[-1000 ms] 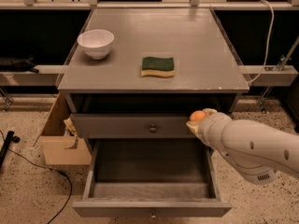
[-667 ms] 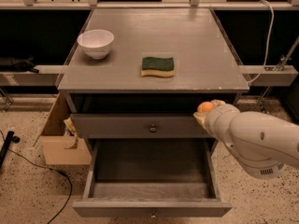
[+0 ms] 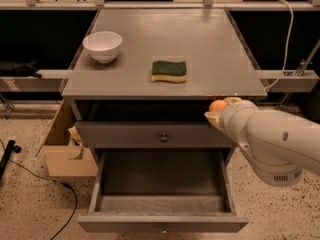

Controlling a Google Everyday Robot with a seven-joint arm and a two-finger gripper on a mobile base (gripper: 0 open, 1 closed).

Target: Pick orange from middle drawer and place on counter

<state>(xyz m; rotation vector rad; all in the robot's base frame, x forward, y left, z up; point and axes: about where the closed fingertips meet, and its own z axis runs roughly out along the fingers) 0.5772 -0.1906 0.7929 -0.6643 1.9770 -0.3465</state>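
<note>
The orange (image 3: pixel 217 105) is small and round, held in my gripper (image 3: pixel 219 112), which is shut on it. The gripper hangs just below the counter's front edge near its right corner, in front of the dark gap above the shallow upper drawer front (image 3: pixel 150 135). My white arm (image 3: pixel 272 139) reaches in from the right. The counter (image 3: pixel 165 39) is a flat grey top. The middle drawer (image 3: pixel 162 179) is pulled wide open below, and its pale grey floor is bare.
A white bowl (image 3: pixel 103 45) stands at the counter's left. A green sponge (image 3: pixel 169 70) lies near the counter's middle front. An open cardboard box (image 3: pixel 67 146) sits on the speckled floor left of the cabinet, with a black cable (image 3: pixel 45 181) nearby.
My gripper has risen with the orange and shifted slightly right, from in front of the upper drawer front to just under the counter's front edge.
</note>
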